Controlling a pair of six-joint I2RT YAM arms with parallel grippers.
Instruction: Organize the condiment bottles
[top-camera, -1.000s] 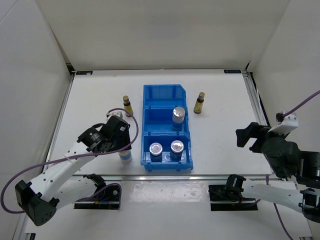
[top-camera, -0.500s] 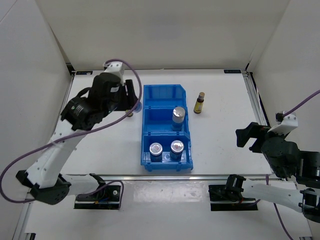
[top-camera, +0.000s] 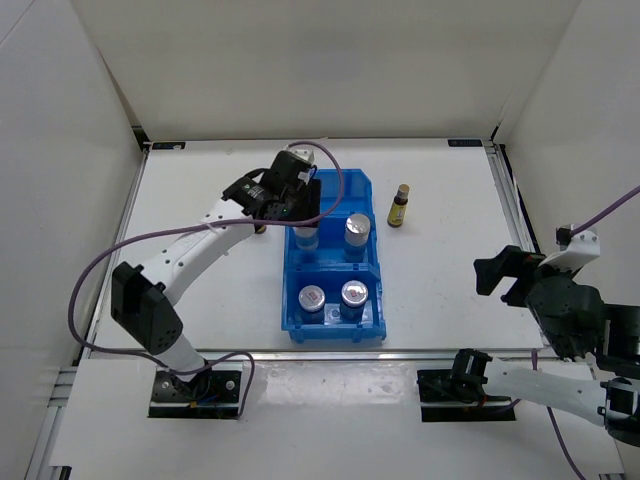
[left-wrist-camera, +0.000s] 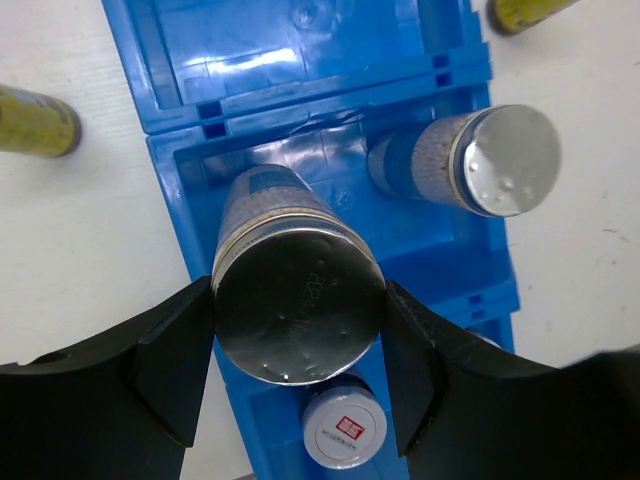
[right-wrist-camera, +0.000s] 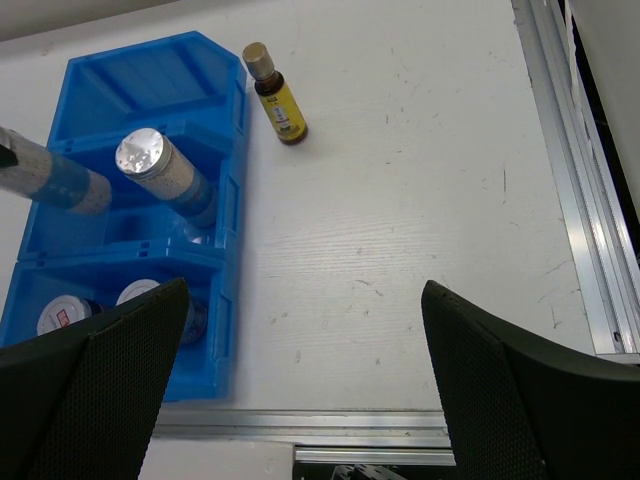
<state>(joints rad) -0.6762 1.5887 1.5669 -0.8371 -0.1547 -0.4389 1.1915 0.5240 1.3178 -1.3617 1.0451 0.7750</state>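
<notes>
Jar (left-wrist-camera: 297, 300) in L pincer (left-wrist-camera: 300, 365), bin (left-wrist-camera: 300, 60) mid compartment

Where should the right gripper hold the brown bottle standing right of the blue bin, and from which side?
Likely the yellow-labelled body of the brown bottle, below its narrow gold cap, coming from the right: it stands upright and free, with the blue bin on its left.

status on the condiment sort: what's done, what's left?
Done: two jars in the blue bin's near compartment, a third jar in the middle. In hand: the left gripper holds a fourth jar between its fingers at the middle compartment, not yet released. Left: two brown bottles on the table, one each side of the bin. The right gripper is open, parked.
</notes>
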